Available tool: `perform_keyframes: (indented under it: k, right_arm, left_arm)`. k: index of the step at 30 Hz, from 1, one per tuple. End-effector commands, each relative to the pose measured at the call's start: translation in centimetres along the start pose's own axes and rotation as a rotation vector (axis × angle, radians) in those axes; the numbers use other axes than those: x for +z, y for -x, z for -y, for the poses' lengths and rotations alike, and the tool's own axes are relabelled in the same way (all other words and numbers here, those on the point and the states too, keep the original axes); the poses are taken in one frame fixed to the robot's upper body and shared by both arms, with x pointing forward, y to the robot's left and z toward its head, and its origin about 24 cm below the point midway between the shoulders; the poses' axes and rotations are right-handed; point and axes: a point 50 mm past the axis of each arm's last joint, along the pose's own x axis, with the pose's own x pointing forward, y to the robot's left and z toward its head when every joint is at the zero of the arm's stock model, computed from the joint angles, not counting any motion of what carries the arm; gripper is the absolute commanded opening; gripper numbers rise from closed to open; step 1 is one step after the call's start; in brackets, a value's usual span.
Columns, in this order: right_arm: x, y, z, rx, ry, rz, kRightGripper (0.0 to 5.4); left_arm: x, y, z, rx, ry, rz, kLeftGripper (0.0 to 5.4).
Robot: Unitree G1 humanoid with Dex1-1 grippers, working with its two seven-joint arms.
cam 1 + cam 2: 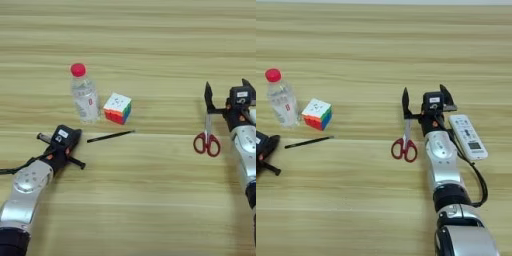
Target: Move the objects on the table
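A clear bottle (84, 99) with a red cap stands upright on the table (150, 45), left of the middle. Right beside it sits the multicoloured cube (117, 108). A thin black stick (111, 135) lies in front of both, pointing right. My left gripper (60, 149) is moving just left of the stick, closed and empty. The red-handled scissors (405, 142) lie with handles toward me and blades pointing away. My right gripper (426, 100) stands open beside them; its left finger (405, 103) is at the blade tips, and nothing is between the fingers.
A white remote control (468, 136) lies just right of my right forearm, with the arm's black cable (478, 180) looping near it. Bare wood stretches across the far half and the near middle.
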Motion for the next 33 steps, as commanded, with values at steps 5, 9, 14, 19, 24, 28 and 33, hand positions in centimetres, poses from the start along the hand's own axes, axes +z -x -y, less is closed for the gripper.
perform_keyframes:
  k: [5,9,14,19,24,28,33]
  right_arm:
    - [0.5,-0.4,-0.2,-0.004,0.0,0.015,5.4]
    - [0.5,-0.4,-0.2,-0.004,0.0,0.016,5.4]
    - [0.5,-0.4,-0.2,-0.005,0.001,0.015,5.4]
    - [0.5,-0.4,-0.2,-0.005,0.001,0.014,5.4]
    - [0.5,-0.5,-0.1,-0.005,0.002,0.013,5.4]
    - [0.4,-0.5,-0.1,-0.005,0.002,0.01,5.4]
    - [0.3,-0.5,-0.1,-0.004,0.003,0.007,5.4]
  left_arm:
    - [-6.1,2.5,0.2,0.016,0.058,-0.301,0.03]
    - [-5.7,2.4,0.1,0.016,0.063,-0.28,0.03]
    - [-5.4,2.2,0.2,0.024,0.063,-0.261,0.03]
    - [-4.5,1.8,-0.4,0.073,0.077,-0.206,0.47]
    - [-2.8,1.3,-0.1,0.092,0.091,-0.089,0.9]
    - [-1.8,0.9,-0.1,0.116,0.109,-0.017,1.21]
    - [-0.7,0.0,-0.1,0.158,0.132,0.061,1.67]
